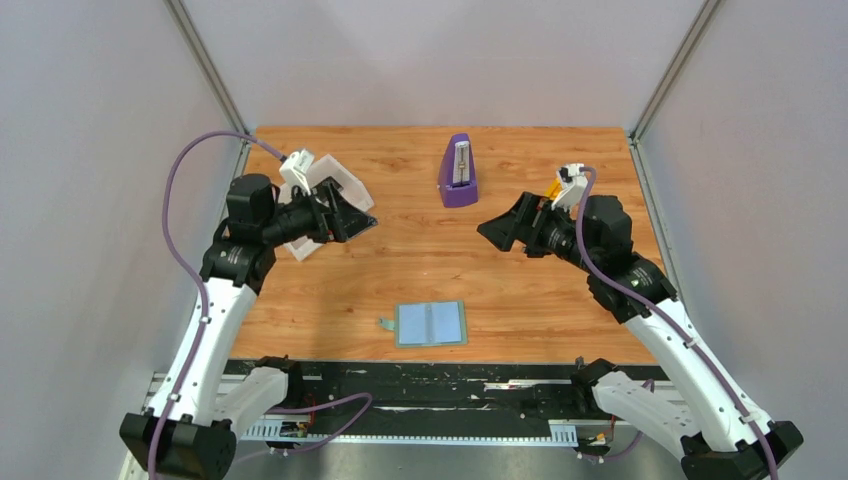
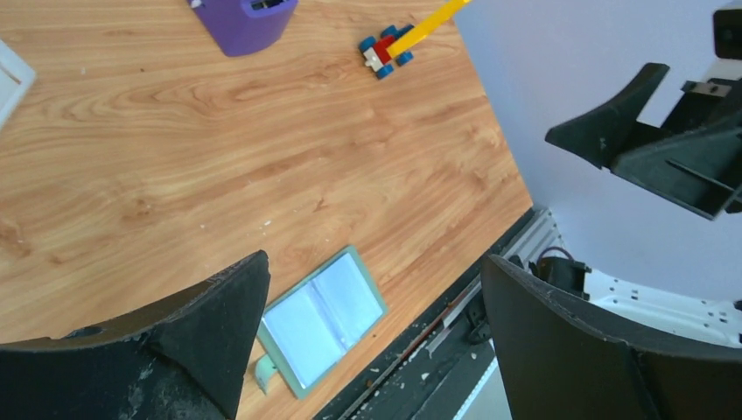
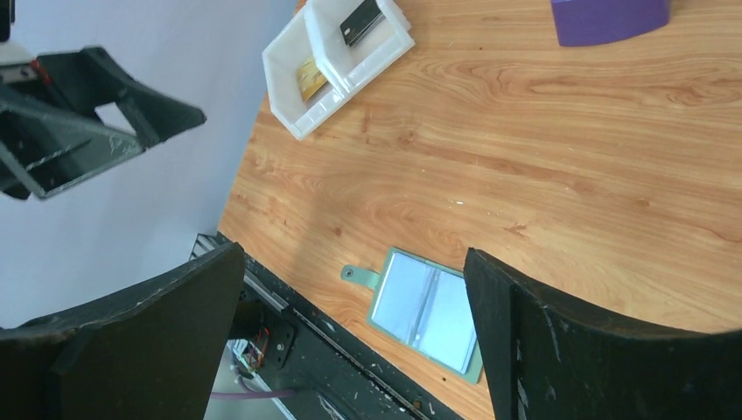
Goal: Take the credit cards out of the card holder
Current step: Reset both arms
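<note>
The card holder (image 1: 430, 323) lies open and flat near the table's front edge, its strap tab pointing left; it also shows as the card holder (image 2: 322, 319) and the card holder (image 3: 426, 312). Its pockets look pale and bare. Both credit cards lie in a white two-compartment tray (image 3: 289, 118): a dark card (image 3: 360, 19) in one compartment, a gold card (image 3: 309, 79) in the other. My left gripper (image 1: 358, 215) hovers open beside that tray, nothing between its fingers (image 2: 219, 315). My right gripper (image 1: 498, 228) hangs open and empty above the table's right middle.
A purple wedge-shaped object (image 1: 458, 172) stands at the back centre. A small toy car with a yellow stick (image 2: 389, 48) lies at the back right, behind the right arm. The white tray (image 1: 345, 180) sits at the back left, partly under the left gripper. Black rail along the front edge.
</note>
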`<state>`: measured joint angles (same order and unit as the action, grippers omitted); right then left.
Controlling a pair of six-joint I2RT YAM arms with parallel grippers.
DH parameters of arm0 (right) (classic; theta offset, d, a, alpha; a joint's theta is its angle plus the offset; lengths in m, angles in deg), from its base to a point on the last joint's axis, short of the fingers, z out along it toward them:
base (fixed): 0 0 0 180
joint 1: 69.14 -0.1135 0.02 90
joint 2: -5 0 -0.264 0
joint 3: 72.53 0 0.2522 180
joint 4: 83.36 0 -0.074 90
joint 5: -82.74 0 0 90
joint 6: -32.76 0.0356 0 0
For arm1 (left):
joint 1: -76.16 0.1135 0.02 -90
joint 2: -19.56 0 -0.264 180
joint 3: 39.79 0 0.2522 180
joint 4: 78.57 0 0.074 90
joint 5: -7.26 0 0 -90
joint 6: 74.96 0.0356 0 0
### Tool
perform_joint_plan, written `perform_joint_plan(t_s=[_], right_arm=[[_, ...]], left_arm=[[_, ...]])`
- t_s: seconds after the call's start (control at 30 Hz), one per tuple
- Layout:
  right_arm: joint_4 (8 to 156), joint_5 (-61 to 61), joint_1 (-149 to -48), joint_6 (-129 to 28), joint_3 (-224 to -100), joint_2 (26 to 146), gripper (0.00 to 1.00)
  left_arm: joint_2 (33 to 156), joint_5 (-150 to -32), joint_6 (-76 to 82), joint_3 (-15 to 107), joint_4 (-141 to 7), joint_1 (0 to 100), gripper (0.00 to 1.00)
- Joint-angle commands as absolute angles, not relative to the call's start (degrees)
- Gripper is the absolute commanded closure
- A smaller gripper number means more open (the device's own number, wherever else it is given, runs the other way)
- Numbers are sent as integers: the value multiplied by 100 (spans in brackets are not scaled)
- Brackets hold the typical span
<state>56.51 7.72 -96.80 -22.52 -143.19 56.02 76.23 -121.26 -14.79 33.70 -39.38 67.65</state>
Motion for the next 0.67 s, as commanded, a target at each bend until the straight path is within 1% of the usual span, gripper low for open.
perform_joint_plan(t_s=[0.0, 0.27, 0.63], right_arm=[[5388, 299, -9665, -1834, -14200, 5402, 0], [5267, 304, -9666, -1569, -13943, 5234, 0], [5247, 371, -9668, -1330, -13762, 4996, 0]], left_arm=[[7141, -12535, -1598, 3035, -4007, 6764, 1], [6504, -12591, -1824, 2665, -4096, 6764, 0], [6279, -12460, -1768, 2644, -3975, 6764, 0]])
